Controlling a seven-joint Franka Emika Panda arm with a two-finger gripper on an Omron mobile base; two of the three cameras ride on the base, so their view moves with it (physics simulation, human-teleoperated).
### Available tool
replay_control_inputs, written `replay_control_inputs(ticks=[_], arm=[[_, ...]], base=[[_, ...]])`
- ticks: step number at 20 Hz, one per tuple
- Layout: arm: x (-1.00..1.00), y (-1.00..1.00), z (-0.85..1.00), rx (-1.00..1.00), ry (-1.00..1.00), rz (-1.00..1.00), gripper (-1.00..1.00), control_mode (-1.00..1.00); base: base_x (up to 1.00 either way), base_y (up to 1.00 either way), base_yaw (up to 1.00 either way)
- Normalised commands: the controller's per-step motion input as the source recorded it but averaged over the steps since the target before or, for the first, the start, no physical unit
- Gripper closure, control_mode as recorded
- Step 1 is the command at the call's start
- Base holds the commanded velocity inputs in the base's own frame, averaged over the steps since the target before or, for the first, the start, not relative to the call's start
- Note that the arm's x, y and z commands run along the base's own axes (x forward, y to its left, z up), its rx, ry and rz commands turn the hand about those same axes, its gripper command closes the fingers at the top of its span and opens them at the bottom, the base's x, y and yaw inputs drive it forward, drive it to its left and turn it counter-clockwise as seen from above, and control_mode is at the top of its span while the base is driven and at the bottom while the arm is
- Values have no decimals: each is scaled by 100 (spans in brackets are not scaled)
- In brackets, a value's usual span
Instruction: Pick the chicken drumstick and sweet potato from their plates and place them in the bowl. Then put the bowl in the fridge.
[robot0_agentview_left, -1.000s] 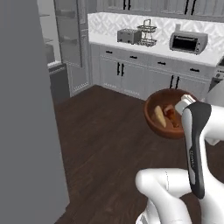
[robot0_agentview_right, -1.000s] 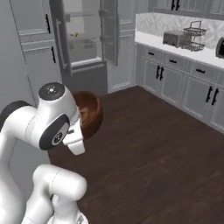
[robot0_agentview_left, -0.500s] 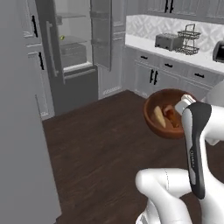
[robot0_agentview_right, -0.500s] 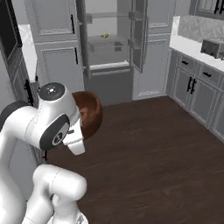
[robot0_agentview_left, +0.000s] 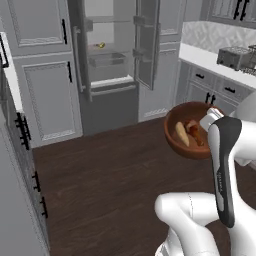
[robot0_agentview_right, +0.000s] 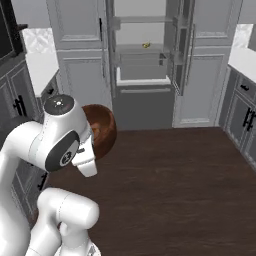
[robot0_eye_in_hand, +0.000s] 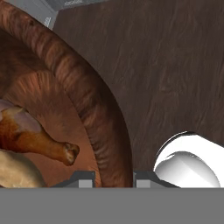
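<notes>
Hand view: jaws clamped on bowl (robot0_eye_in_hand: 98, 118) rim, chicken drumstick (robot0_eye_in_hand: 30, 135) and sweet potato (robot0_eye_in_hand: 17, 173) inside

Both base views look forward from behind the arm, left and right, sharing the open fridge (robot0_agentview_left: 107, 55) (robot0_agentview_right: 142, 55) and the bowl (robot0_agentview_left: 190, 131) (robot0_agentview_right: 100, 130). The hand view looks down at close range onto the bowl's rim (robot0_eye_in_hand: 94, 109) and the floor (robot0_eye_in_hand: 175, 65).

The bowl (robot0_agentview_left: 187, 131) is held up above the floor (robot0_agentview_left: 100, 170), in front of the fridge (robot0_agentview_left: 112, 60), whose doors are opened. The chicken drumstick (robot0_agentview_left: 194, 131) and the sweet potato (robot0_agentview_left: 181, 134) are lying side by side in the bowl. A counter (robot0_agentview_left: 215, 62) is seen to the right of the fridge.
</notes>
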Motion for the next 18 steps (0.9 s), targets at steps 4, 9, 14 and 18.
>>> replay_control_inputs(ticks=[4, 9, 14, 18], arm=[[0, 0, 0, 0, 0, 0, 100, 100], [0, 0, 0, 0, 0, 0, 100, 100], [0, 0, 0, 0, 0, 0, 100, 100], [0, 0, 0, 0, 0, 0, 100, 100]], base=[[100, -100, 39], [100, -100, 36], [100, -82, 31], [100, -26, 12]])
